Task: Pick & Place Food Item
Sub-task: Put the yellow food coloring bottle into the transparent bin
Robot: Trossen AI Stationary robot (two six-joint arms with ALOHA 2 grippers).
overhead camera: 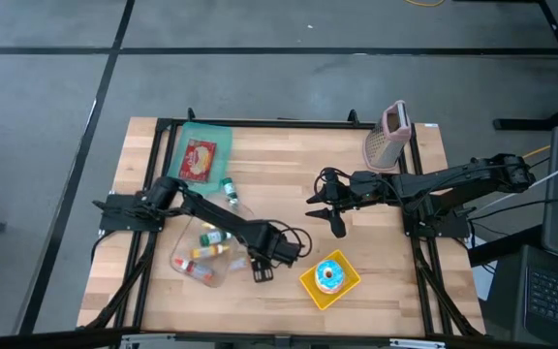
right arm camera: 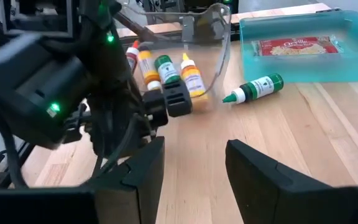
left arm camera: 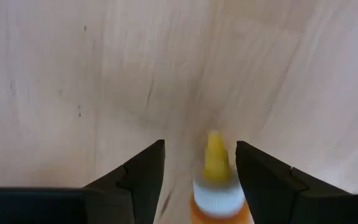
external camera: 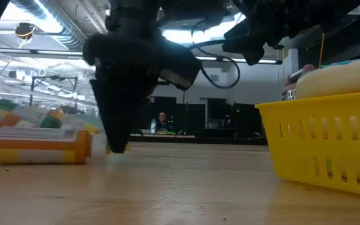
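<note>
My left gripper (overhead camera: 263, 271) points down near the table's front middle, open and low over the wood. In the left wrist view a yellow-orange squeeze bottle (left arm camera: 215, 183) with a white collar lies between its fingers (left arm camera: 201, 149); I cannot tell whether they touch it. More bottles lie by a tipped clear container (overhead camera: 194, 264). A green bottle (overhead camera: 229, 189) lies on its side on the table. A frosted donut (overhead camera: 329, 277) sits in a yellow basket (overhead camera: 349, 283). My right gripper (overhead camera: 332, 215) hangs open above the table's middle, holding nothing.
A teal tray (overhead camera: 187, 143) holding a red-and-white popcorn packet (overhead camera: 200, 160) sits at the far left. A pink and white grater-like object (overhead camera: 387, 136) stands at the far right. Bare wood lies between the basket and the right arm.
</note>
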